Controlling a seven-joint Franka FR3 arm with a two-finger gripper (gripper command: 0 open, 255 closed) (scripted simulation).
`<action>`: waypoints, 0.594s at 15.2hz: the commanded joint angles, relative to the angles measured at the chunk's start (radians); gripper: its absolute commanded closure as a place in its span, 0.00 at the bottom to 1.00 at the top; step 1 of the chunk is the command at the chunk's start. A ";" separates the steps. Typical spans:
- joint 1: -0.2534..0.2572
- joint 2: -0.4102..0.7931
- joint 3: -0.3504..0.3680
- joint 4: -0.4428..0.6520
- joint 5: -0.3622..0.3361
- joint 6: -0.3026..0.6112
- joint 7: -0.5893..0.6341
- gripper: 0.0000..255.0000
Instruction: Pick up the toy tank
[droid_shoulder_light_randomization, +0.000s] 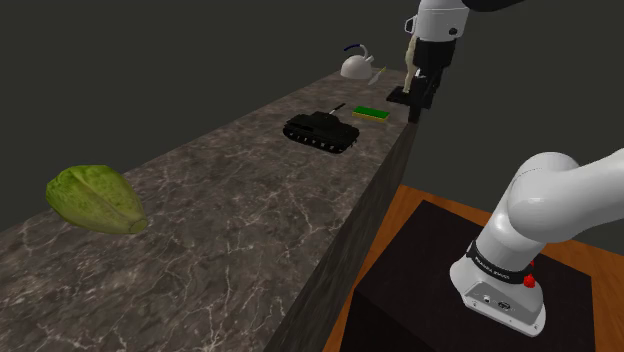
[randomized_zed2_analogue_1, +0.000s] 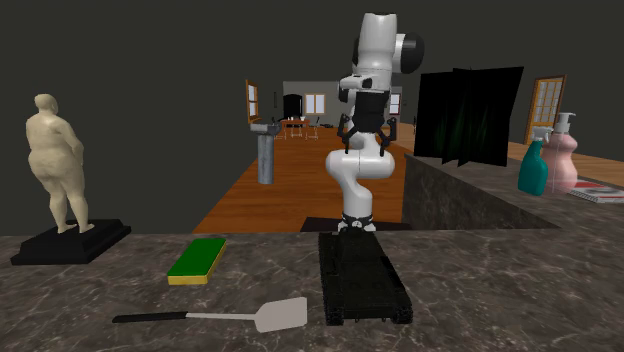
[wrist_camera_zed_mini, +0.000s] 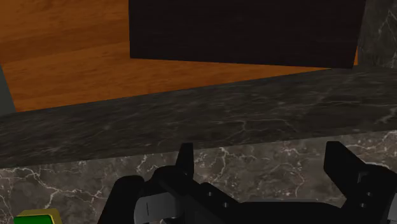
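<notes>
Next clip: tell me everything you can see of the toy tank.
The toy tank is plain black all over, with a low hull, a track along each side and a turret with a thin barrel sticking out. It sits upright and flat on the dark marbled counter, close to the edge nearest the robot. Only the counter touches it. The green sponge lies apart from it, and the open pincer hangs above the counter's edge, clear of it.
</notes>
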 joint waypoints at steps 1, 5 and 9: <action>0.000 0.000 0.000 0.000 0.000 0.000 0.000 0.00; 0.004 0.135 -0.036 0.041 -0.016 0.113 -0.070 0.00; 0.012 0.278 -0.067 0.105 -0.022 0.209 -0.139 0.00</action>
